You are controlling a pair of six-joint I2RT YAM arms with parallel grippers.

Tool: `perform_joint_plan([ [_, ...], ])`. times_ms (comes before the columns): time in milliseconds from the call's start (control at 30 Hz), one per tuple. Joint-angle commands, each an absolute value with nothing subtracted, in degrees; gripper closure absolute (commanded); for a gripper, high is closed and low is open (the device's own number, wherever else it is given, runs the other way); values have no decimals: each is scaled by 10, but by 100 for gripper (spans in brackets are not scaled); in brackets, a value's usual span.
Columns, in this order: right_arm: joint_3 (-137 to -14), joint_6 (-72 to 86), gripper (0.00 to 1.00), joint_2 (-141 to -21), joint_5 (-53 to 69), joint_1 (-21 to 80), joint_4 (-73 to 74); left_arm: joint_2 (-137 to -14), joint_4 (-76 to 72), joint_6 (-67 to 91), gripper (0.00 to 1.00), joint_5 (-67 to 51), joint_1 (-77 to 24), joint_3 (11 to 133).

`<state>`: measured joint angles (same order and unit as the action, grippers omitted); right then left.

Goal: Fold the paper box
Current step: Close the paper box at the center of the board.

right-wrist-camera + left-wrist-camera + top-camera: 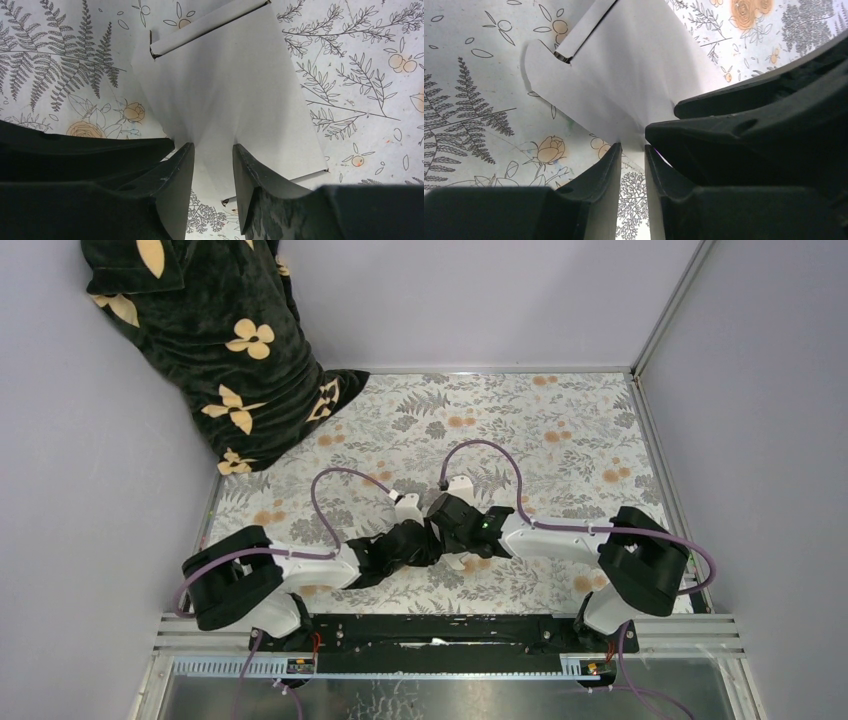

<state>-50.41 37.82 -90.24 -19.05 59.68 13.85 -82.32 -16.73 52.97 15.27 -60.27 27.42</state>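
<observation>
**Crowded centre, open far side**

The left arm (330,562) and right arm (560,535) meet at the table's (560,430) centre over the paper box (225,85), closing that spot. A dark blanket (230,360) blocks 10 o'clock. From 12 to 3 o'clock the surface lies free up to the walls (480,300).

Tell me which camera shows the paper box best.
Right wrist: the paper box fills the centre, its folded edges plain. Left wrist shows one panel, partly blocked by the right claw. Top external hides nearly all of it under the arms.

Left arm (320,565) and right arm (548,535) meet over the floral table (570,430); a dark flowered blanket (215,350) lies far-left.
</observation>
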Motion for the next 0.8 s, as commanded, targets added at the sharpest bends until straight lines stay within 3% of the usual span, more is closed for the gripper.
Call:
perform_joint_plan([
  [0,-500,421,57,-918,-163,606,130,-854,-199,536,70,184,-600,297],
  [367,-522,395,53,-840,-172,606,178,-899,-143,534,70,196,-598,346],
  [567,-526,355,45,-789,-217,601,232,-904,-118,529,70,195,-593,362],
  [767,-504,303,41,-717,-236,540,251,-874,-94,521,70,199,-587,363],
])
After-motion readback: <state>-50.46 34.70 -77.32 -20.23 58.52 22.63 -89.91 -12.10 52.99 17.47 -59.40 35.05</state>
